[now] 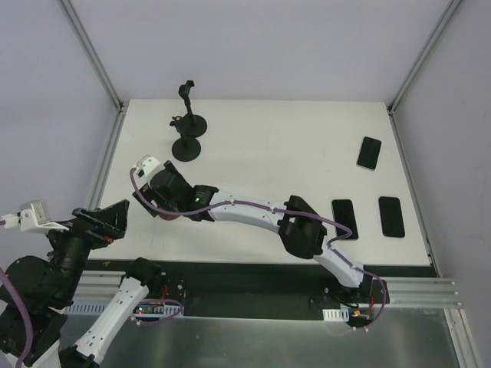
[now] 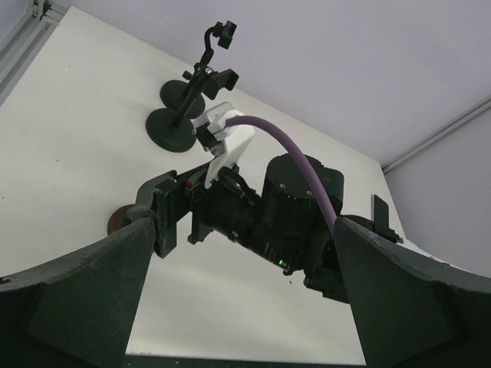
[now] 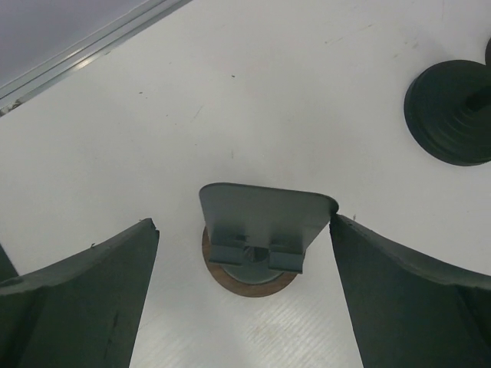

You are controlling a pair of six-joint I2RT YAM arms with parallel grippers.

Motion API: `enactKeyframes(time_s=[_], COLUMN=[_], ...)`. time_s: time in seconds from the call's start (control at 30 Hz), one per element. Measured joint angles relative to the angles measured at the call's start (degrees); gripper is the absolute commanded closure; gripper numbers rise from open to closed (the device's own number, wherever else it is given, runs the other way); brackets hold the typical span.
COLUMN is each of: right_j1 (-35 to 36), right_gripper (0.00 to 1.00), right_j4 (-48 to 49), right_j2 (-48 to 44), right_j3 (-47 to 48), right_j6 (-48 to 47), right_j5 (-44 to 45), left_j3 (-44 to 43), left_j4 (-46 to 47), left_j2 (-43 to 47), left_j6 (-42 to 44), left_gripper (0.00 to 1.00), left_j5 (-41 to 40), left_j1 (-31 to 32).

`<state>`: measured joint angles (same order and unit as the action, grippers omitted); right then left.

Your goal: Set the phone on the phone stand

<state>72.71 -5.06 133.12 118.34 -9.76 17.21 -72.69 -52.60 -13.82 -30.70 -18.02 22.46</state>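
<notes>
On the table's (image 1: 268, 153) near left, hovering with right gripper (image 3: 240, 226) spread over the stand (image 3: 261, 207) and left gripper (image 1: 115, 221) spread nearby; ahead of any pickup, next lifting the stand with the right gripper

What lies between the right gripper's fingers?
The phone stand, a grey plate on a brown base, sits within the open right gripper; the right wrist view shows it.

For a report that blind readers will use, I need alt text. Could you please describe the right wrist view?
The open right gripper hangs over a small grey stand, a flat plate on a round brown base, which stands between its two dark jaws on the white table. A black round disc base lies at the upper right.
</notes>
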Motion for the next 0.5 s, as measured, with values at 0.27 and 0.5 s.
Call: enactKeyframes(time_s=[0.27, 0.5], right_j1=[-3.1, -3.3], right_gripper=[0.04, 0.08], right_j4=[-3.0, -3.7], right_j2=[3.7, 4.3], right_j3=[4.4, 5.2], right_j6=[0.3, 0.0], right_j5=[-1.2, -2.5], left_j3=[0.3, 1.0], left_j4=[0.0, 0.2], left_j2=[-0.3, -0.9], left_j6=[-0.1, -0.3], left_gripper=[0.01, 0.01], left_j5=[0.0, 0.3], left_j1=[0.0, 0.0])
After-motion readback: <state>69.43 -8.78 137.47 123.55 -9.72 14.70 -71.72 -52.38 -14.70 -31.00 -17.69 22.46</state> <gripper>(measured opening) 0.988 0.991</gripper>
